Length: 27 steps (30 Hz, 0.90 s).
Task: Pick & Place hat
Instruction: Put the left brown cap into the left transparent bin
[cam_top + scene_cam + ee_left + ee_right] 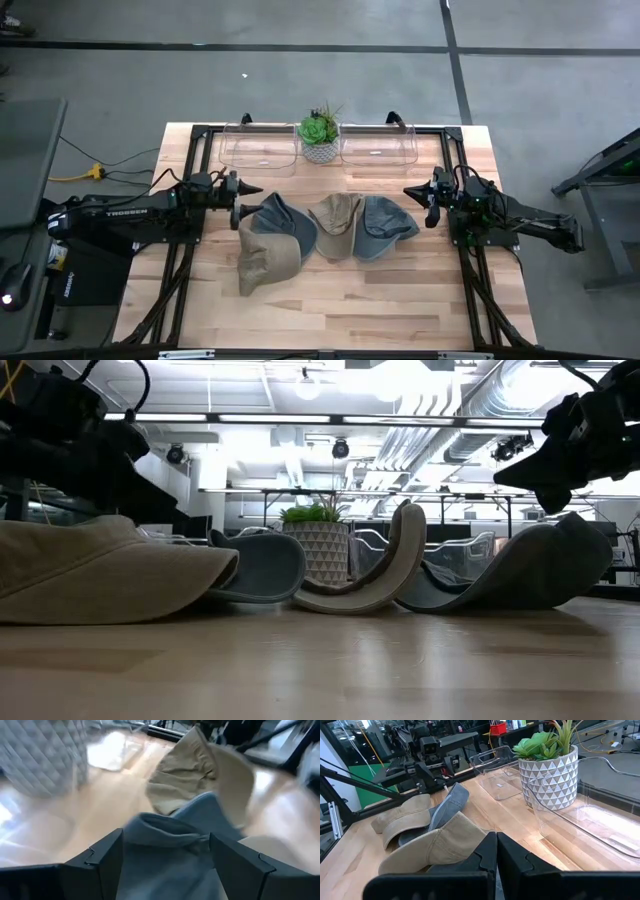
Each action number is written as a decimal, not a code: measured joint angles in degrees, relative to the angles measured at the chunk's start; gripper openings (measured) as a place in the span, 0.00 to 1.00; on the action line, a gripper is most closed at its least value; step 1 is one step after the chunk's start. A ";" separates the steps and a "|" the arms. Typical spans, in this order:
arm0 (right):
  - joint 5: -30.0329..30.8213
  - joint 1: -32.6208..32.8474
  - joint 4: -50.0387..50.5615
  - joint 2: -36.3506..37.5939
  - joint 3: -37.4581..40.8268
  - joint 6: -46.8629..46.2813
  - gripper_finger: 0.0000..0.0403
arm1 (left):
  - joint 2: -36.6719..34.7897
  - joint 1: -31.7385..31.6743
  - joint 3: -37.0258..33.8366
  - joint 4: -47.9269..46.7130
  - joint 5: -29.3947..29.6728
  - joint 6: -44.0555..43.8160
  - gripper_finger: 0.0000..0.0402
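Four soft fabric hats lie in a row across the pale wood-plank table (330,300): a large tan hat (265,262) with a floppy brim, a grey-blue hat (280,215) overlapping it, an olive-tan hat (335,225) curled up on its edge, and a second grey-blue hat (385,228). The left gripper (238,200) hovers just beside the first grey-blue hat with its dark angular fingers (105,860) spread on either side of the crumpled cloth, not pinching it. The right gripper (428,200) waits near the second grey-blue hat, fingers pressed together. Behind stand two clear plastic bins (260,150) flanking a succulent in a white faceted pot (320,135)
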<state>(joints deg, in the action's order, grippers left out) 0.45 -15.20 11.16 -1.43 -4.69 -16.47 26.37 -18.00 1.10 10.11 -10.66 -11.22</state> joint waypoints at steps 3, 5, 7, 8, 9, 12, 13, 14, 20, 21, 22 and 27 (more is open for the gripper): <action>0.02 0.00 0.00 -0.02 0.01 0.01 0.01 | 0.00 0.02 0.00 0.00 -2.98 -9.06 0.63; 0.00 -0.02 0.00 0.00 0.02 0.02 0.01 | 0.00 0.02 0.00 0.00 -4.60 -13.97 0.63; 0.01 -0.01 0.00 -0.01 0.00 0.02 0.01 | 0.00 0.02 0.00 0.02 -6.12 -18.35 0.63; 0.00 -0.01 0.00 -0.01 0.00 0.01 0.01 | 0.00 0.01 0.00 0.02 -6.85 -20.16 0.63; 0.02 -0.02 0.00 0.00 0.00 0.00 0.01 | 0.00 0.02 0.00 0.00 -7.15 -21.92 0.63; 0.01 -0.02 0.00 -0.01 0.02 0.00 0.01 | 0.00 0.02 0.00 0.00 -6.76 -26.19 0.63; 0.02 0.00 0.00 -0.01 0.01 0.00 0.01 | 0.00 0.02 0.00 0.02 -6.33 -27.18 0.63; 0.01 -0.02 0.00 -0.01 0.00 0.01 0.01 | 0.00 0.02 0.00 0.04 -5.91 -28.35 0.63; 0.02 0.00 0.00 0.00 0.00 0.00 0.01 | 0.00 0.01 0.00 0.04 -5.77 -34.19 0.63; 0.02 -0.02 0.00 -0.02 0.00 0.00 0.01 | 0.00 0.00 0.00 0.04 -5.78 -35.33 0.63; 0.01 0.00 0.00 -0.01 0.01 0.01 0.01 | 0.00 0.01 0.00 0.04 -5.77 -36.42 0.63; 0.02 -0.02 0.00 -0.02 0.00 0.00 0.01 | 0.02 0.02 0.00 0.16 -6.48 -43.04 0.63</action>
<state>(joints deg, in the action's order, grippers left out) 0.47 -15.22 11.16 -1.45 -4.68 -16.47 26.39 -17.98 1.10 10.27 -17.13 -54.26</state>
